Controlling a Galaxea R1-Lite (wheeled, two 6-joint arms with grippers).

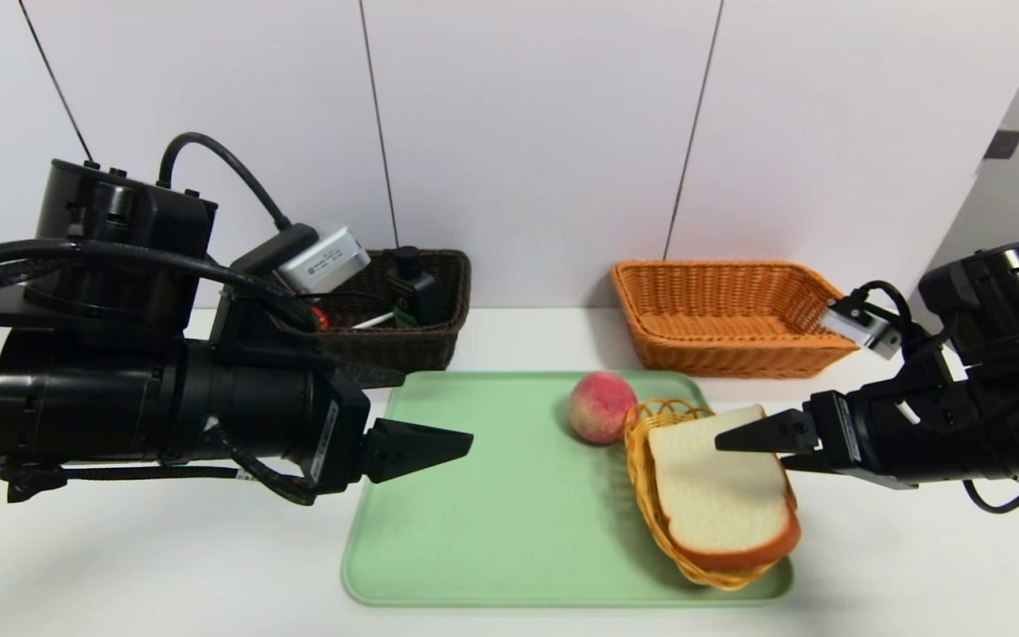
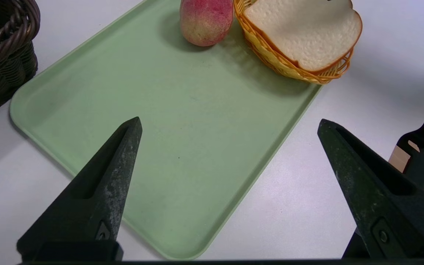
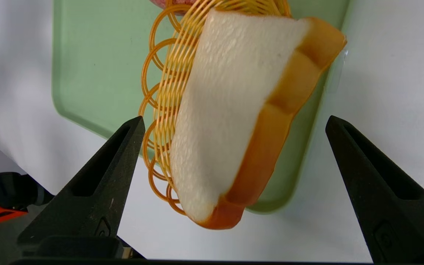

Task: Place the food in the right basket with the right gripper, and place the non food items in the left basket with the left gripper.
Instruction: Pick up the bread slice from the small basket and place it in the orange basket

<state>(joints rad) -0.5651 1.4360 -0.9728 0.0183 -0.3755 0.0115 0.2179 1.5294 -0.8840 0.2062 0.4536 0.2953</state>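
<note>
At upper right the orange basket holds nothing; the dark basket, upper left, holds small items. Bread lies in a yellow dish. Right gripper and left gripper are both spread, grasping nothing.

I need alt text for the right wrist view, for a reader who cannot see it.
The open right gripper hovers over a bread slice that lies in a small yellow wicker dish. The dish sits on a green tray on a white table.
</note>
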